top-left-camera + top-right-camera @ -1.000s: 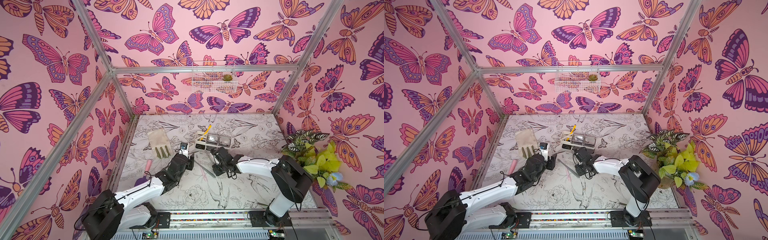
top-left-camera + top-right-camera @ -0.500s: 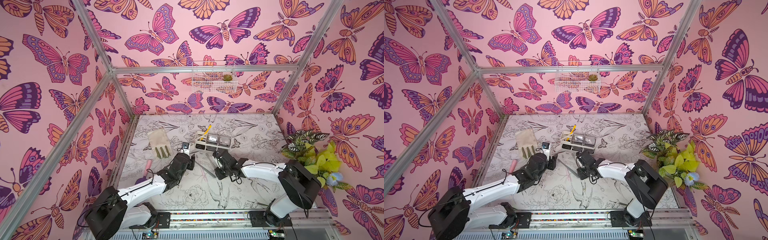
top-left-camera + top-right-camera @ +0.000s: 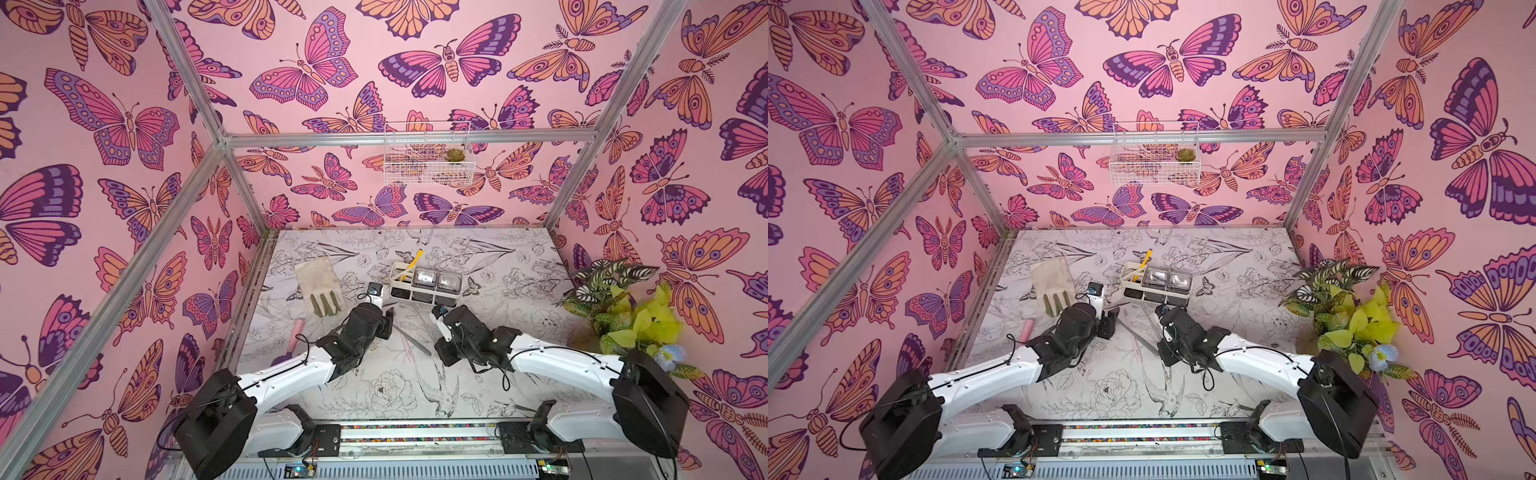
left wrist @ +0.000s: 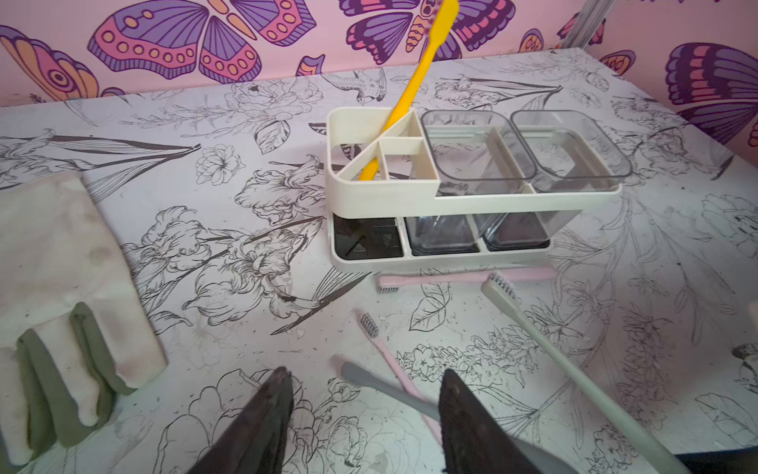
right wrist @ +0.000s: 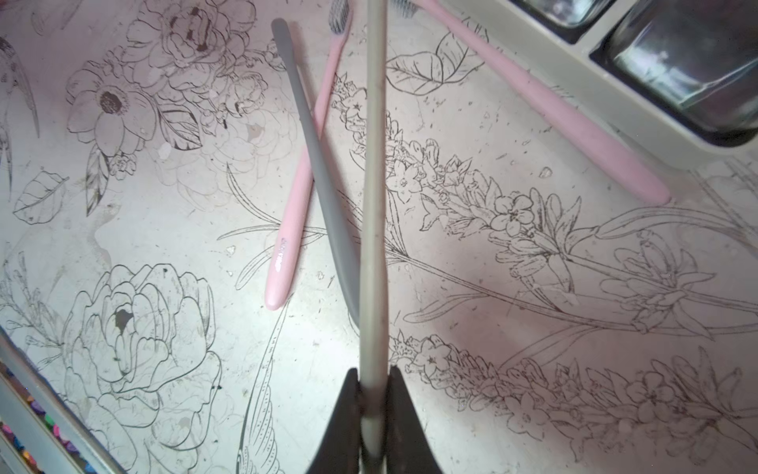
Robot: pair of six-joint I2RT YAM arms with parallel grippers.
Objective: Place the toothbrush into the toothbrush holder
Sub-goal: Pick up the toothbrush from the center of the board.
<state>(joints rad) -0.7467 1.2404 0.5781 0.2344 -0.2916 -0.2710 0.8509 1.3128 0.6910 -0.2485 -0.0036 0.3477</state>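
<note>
- Clamping the handle of the beige toothbrush [image 5: 374,246], the right fingers [image 5: 348,414] are clenched on it from both sides. The right wrist view cuts off its brush head at the frame edge.
- The left wrist view shows that bristled head near the foot of the toothbrush holder [image 4: 389,197] and apart from it. Whether the head rests on the table [image 4: 184,205] or hangs above it cannot be told.
- In both top views the holder stands upright at 12 o'clock from both arms.
- Its divided slot end holds a leaning yellow toothbrush [image 4: 414,82], whose top is cut off in the left wrist view. Two clear cups [image 4: 476,156] fill the other end.
- The left fingers [image 4: 266,418] are released and spread apart, gripping nothing.
- A grey toothbrush [image 4: 381,388] lies on the table below the gap between them, with its middle hidden behind a finger.
- It crosses over a short pink toothbrush [image 4: 383,349].
- A long pink toothbrush [image 4: 463,277] lies along the holder's base, just beside it; contact cannot be confirmed.
- A glove [image 4: 61,266] lies at 10 o'clock on the table and is cut off in the left wrist view.
- In both top views the wrist bodies hide both sets of fingers, and the loose toothbrushes are hard to make out.
- A pink object [image 3: 296,332] at 8 o'clock is partly hidden by the left arm and cannot be identified.
</note>
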